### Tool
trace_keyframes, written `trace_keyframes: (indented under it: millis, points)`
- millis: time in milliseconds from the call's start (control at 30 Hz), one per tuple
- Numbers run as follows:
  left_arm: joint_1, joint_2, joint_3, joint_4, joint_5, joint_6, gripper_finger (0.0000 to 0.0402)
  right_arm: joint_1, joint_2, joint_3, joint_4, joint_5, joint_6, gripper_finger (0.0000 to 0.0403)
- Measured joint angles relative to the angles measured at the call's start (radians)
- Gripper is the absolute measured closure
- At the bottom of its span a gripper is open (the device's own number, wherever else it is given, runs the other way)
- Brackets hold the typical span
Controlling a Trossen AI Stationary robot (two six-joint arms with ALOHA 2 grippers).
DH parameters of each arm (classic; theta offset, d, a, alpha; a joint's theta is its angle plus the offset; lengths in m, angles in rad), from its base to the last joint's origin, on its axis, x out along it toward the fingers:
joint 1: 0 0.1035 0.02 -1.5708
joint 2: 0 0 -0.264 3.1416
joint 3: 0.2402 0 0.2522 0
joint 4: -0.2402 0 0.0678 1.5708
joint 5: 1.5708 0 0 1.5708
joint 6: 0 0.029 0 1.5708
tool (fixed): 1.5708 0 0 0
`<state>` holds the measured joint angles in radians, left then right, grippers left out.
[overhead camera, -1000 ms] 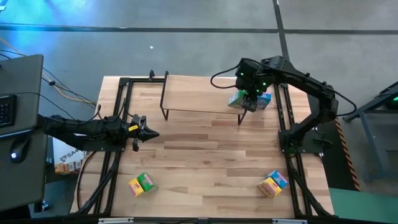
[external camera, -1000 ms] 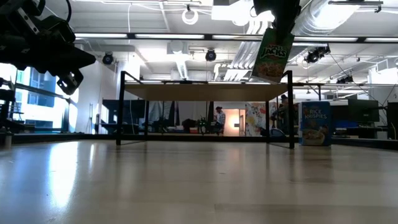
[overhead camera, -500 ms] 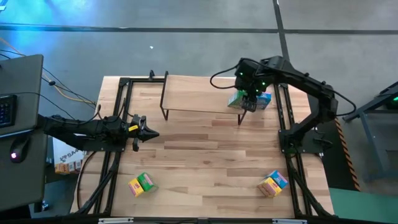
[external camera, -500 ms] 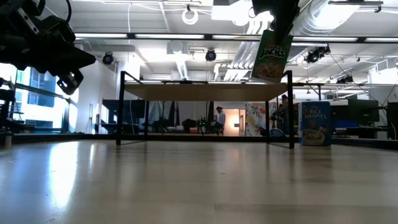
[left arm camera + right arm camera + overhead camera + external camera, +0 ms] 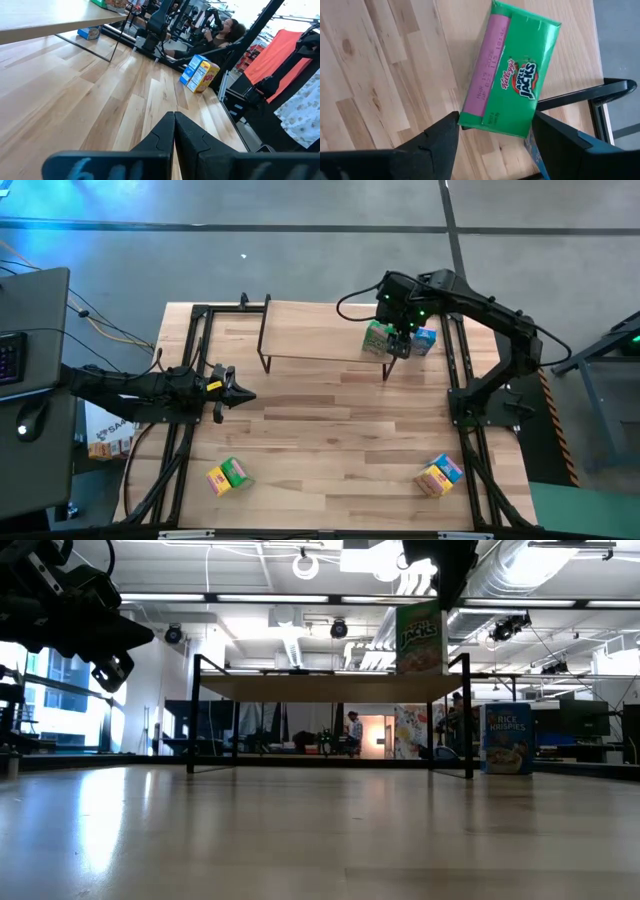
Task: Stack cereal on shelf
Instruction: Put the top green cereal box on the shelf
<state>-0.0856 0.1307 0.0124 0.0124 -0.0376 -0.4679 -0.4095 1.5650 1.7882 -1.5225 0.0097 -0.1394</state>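
Standing upright on the right end of the shelf [image 5: 310,332] is a green cereal box [image 5: 420,637]. Just above it hangs the right gripper [image 5: 400,340], its jaws open on either side of the box. Over the worktop's [image 5: 330,430] left side waits the left gripper [image 5: 240,393], jaws closed on nothing.

Both arms are dark, near black all over, built from slim tubular links with chunkier joint housings. The left arm [image 5: 140,385] carries a small yellow mark close to its gripper [image 5: 240,394], whose two fingers are black, angular wedges with stepped inner edges. The right arm [image 5: 490,315] shows tiny green lights glowing on its wrist block, and a thin black cable loops out beside that block. Its gripper [image 5: 492,135] has broad, matte black fingers.
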Motion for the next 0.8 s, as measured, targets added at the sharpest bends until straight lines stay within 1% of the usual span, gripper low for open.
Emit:
trace_keyframes:
  millis: [367, 567, 800]
  points:
    - [0.000, 0.000, 0.000, 0.000, 0.000, 0.000, 0.0398, -0.010, -0.003, 0.000, -0.049, -0.010, 0.000, 0.0178]
    - [0.000, 0.000, 0.000, 0.000, 0.000, 0.000, 0.0398, -0.010, -0.021, 0.000, -0.049, 0.063, 0.000, 0.0178]
    - [0.000, 0.000, 0.000, 0.000, 0.000, 0.000, 0.0398, -0.034, -0.074, 0.000, -0.049, 0.068, 0.025, 0.0178]
